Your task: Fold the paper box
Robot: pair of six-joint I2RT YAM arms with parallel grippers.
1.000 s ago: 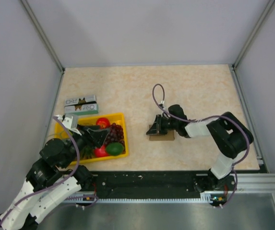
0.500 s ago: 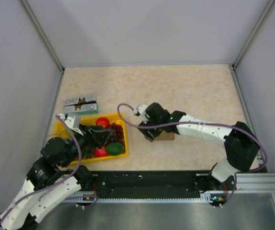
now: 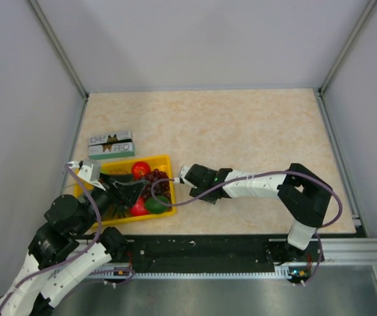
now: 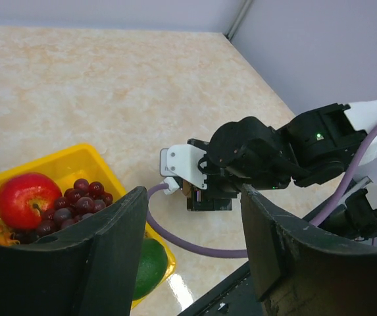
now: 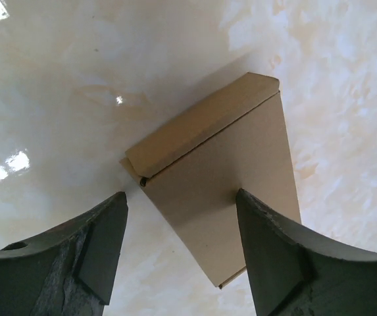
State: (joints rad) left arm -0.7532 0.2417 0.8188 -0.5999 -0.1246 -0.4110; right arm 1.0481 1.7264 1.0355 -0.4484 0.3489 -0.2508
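The paper box [image 5: 222, 187] is a small folded brown box lying flat on the table, one flap edge turned over along its far side. My right gripper [image 5: 180, 197] hangs open just above it, and its right finger overlaps the box's edge in the picture. In the top view the right gripper [image 3: 203, 191] is stretched low to the left, close to the yellow tray, and the arm hides the box. A brown sliver of the paper box [image 4: 189, 189] shows under it. My left gripper [image 3: 133, 191] [image 4: 193, 197] is open and empty over the tray.
The yellow tray [image 3: 156, 158] [image 4: 96, 155] holds a red apple [image 3: 141, 168], dark grapes [image 4: 83, 193] and a green fruit [image 3: 156, 205]. A green-and-white carton [image 3: 111, 145] lies behind it. A purple cable [image 4: 195, 245] loops beside the tray. Black rail along the near edge.
The right arm has swung left and stretched low toward the tray, and its jaws have gone from shut to open. The box is now hidden under it from above. The left arm shifted slightly.
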